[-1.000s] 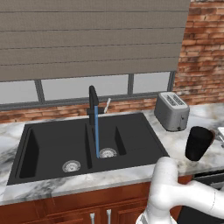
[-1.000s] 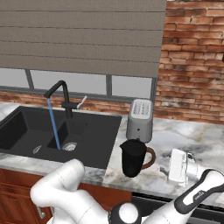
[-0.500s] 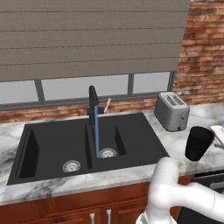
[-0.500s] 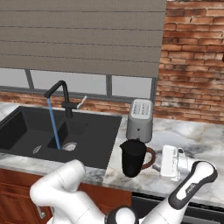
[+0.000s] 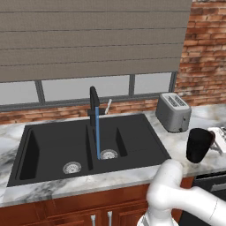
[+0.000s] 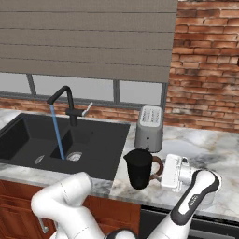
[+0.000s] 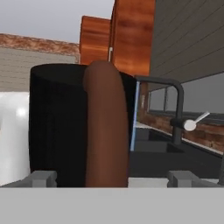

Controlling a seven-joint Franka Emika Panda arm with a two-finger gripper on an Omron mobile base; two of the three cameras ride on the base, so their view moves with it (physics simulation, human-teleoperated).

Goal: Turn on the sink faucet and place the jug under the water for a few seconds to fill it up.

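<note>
Countertop (image 6: pixel 212 147) of grey-veined marble carries everything, and the sink (image 5: pixel 53 145) sunk into it is the biggest fixture: a wide black double basin with a central divider. The sink faucet (image 5: pixel 94 103) rises behind that divider with its spout bent over the right basin, so the water (image 5: pixel 97 132) drops as a thin blue line straight toward the right drain; the tap is plainly already on. Beside the sink on the right stands the silver toaster (image 6: pixel 149 127), set back toward the brick wall, and the jug (image 6: pixel 139 168) sits upright in front of it near the counter's front edge, just past the basin rim and not yet under the stream. Its reddish-brown handle points away from the sink, toward the gripper (image 7: pixel 111 178), which faces it at handle height with its jaws spread wide, one dark tip on each side of the loop and nothing pinched. That placement reads as lining up a grasp on the handle. The way from jug to stream looks open across the basin rim; the toaster just behind is the nearest thing to bump on lifting.
</note>
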